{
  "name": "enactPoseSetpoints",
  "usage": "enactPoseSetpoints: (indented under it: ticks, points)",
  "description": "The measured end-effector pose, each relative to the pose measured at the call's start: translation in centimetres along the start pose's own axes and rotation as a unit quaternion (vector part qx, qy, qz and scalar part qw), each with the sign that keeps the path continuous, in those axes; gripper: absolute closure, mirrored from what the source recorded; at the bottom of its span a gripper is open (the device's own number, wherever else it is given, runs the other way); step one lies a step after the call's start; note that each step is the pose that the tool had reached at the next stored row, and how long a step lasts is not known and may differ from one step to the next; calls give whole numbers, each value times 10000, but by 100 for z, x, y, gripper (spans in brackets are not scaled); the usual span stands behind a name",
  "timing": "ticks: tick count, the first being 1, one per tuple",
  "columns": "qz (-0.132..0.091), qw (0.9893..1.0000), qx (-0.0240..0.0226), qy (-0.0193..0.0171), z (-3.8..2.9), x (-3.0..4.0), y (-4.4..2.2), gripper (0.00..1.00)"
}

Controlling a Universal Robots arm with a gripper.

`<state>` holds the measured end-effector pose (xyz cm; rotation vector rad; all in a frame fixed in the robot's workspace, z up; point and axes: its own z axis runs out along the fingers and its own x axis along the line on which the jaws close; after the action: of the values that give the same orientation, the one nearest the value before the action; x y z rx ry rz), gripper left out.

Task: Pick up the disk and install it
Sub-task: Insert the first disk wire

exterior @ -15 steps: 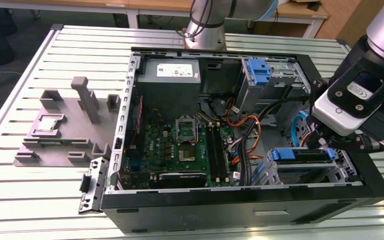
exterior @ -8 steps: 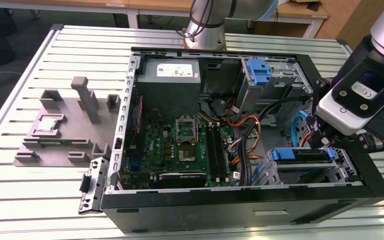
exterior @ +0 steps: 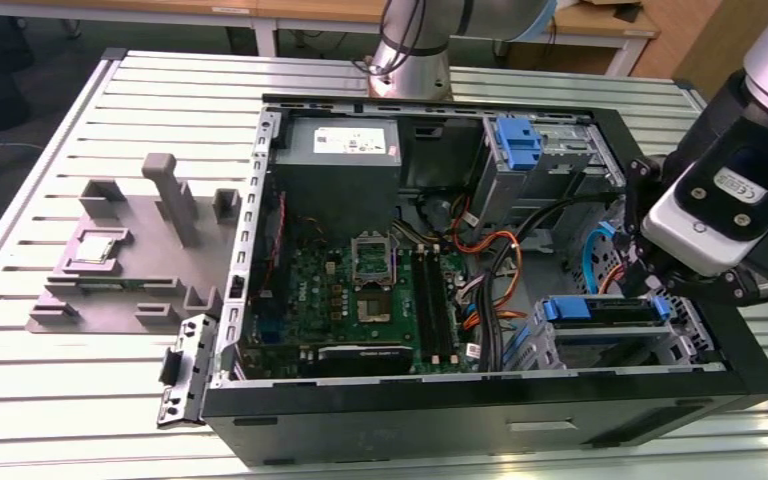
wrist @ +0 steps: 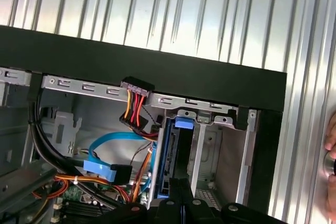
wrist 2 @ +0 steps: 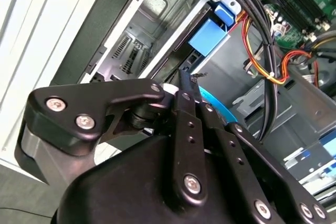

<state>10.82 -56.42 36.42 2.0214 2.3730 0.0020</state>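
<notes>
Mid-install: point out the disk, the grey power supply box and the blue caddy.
the disk (exterior: 603, 309): exterior view, on its blue bracket.
the grey power supply box (exterior: 352, 140): exterior view, on its white label.
the blue caddy (exterior: 519, 141): exterior view, on its blue plastic face.

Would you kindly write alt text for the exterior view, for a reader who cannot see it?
A robot arm's black gripper hangs close to a blue-bracketed hard disk at the drive cage of an open black computer case, which lies on a slatted metal table.
</notes>
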Motion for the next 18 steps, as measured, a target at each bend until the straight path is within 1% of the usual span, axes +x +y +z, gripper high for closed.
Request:
enactPoseSetpoints:
  ticks: [2,5,6,9,10,11,14,18]
  points:
    - [-138,9999,-3,2,1,0,0,90]
    - [-323,9995,-11,5,1,0,0,90]
    - [-349,9994,-35,0,1,-1,0,90]
    - [-415,9990,-139,-1,2,0,0,90]
    - [-449,9989,-162,1,2,0,0,90]
    - [-506,9986,-167,2,2,0,1,90]
    - [-758,9970,-172,9,2,0,0,90]
    - [-1081,9940,-184,19,4,0,0,90]
